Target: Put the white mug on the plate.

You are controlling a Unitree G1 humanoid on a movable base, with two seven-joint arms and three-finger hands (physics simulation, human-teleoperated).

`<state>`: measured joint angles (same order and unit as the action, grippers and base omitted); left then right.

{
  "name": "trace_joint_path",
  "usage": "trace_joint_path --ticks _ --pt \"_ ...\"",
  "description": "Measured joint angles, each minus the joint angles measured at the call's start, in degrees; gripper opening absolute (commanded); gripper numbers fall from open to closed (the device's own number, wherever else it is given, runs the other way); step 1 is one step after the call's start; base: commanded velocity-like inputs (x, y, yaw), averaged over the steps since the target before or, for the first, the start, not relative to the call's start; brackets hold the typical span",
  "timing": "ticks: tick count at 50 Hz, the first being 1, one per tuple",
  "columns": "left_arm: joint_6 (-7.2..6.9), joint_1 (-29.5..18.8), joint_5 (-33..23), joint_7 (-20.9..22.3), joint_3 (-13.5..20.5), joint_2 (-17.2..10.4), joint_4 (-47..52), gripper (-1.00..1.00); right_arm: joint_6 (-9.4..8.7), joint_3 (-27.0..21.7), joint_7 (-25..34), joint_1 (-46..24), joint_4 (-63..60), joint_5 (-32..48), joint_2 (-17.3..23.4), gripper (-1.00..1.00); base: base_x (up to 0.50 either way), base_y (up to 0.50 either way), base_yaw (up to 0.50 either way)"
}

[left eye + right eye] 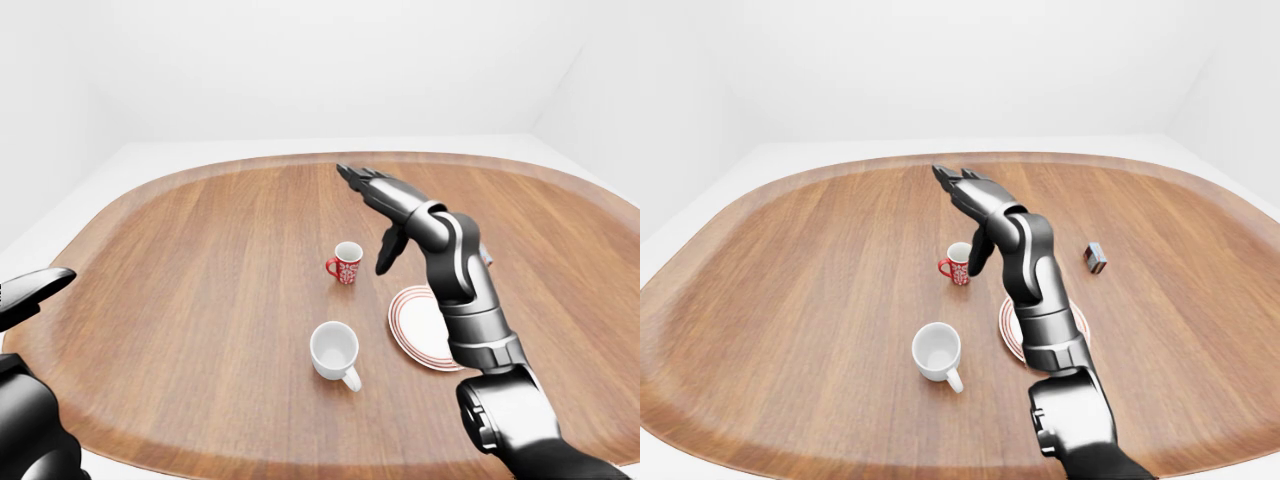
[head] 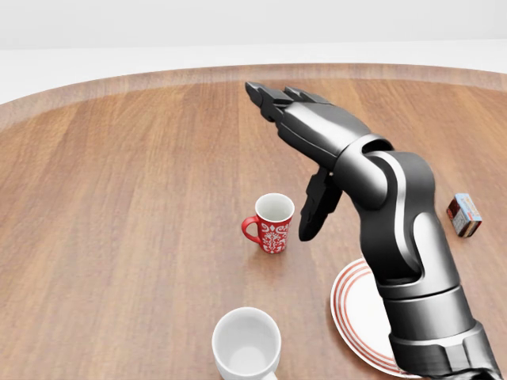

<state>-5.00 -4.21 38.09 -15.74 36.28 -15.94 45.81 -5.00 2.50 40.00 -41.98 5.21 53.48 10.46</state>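
- Your right hand (image 2: 297, 131) is raised above the wooden surface (image 1: 200, 260), fingers (image 2: 265, 99) stretched out flat and spread, thumb hanging down; it has hold of nothing.
- In the head view that hand sits at about 1 o'clock from the red mug (image 2: 271, 223), the thumb just beside the mug's right side; you cannot tell from these views whether it touches.
- The white mug (image 1: 335, 352) stands upright on the surface, mouth up, handle pointing toward 5 o'clock in the left-eye view.
- The white mug is at about 6 o'clock from the red mug, apart from it, and at roughly 8 o'clock from the plate (image 1: 415, 325).
- The plate, white with red rings round its rim, lies flat on the surface just right of the white mug; your right forearm crosses over its right part and hides it.
- The white mug and the plate are near each other but not touching.
- A small box (image 1: 1095, 258) lies on the surface at 3 o'clock from the red mug, well apart, in the right-eye view.
- Your left hand (image 1: 30, 292) shows only as a dark shape at the left edge of the left-eye view; you cannot tell how far open it is.
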Motion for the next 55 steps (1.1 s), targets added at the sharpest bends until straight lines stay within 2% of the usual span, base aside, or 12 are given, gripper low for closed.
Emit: trace_joint_path --ticks 10,17,24,55 --pt "0.00 0.1 -0.3 0.2 -0.1 0.2 -0.1 1.00 0.00 1.8 0.0 -6.3 16.8 7.3 -2.9 1.00 0.00 0.00 0.00" --pt "0.00 0.2 -0.4 0.3 -0.2 0.3 -0.1 1.00 0.00 3.1 0.0 -6.4 25.1 11.8 -4.4 1.00 0.00 0.00 0.00" --pt "0.00 0.3 -0.5 0.4 -0.2 0.4 -0.1 1.00 0.00 4.1 0.0 -4.6 28.4 15.4 -5.9 1.00 0.00 0.00 0.00" --pt "0.00 0.3 -1.0 0.7 -0.6 0.7 -0.4 1.00 0.00 9.0 0.0 7.4 17.3 27.1 -14.7 1.00 0.00 0.00 0.00"
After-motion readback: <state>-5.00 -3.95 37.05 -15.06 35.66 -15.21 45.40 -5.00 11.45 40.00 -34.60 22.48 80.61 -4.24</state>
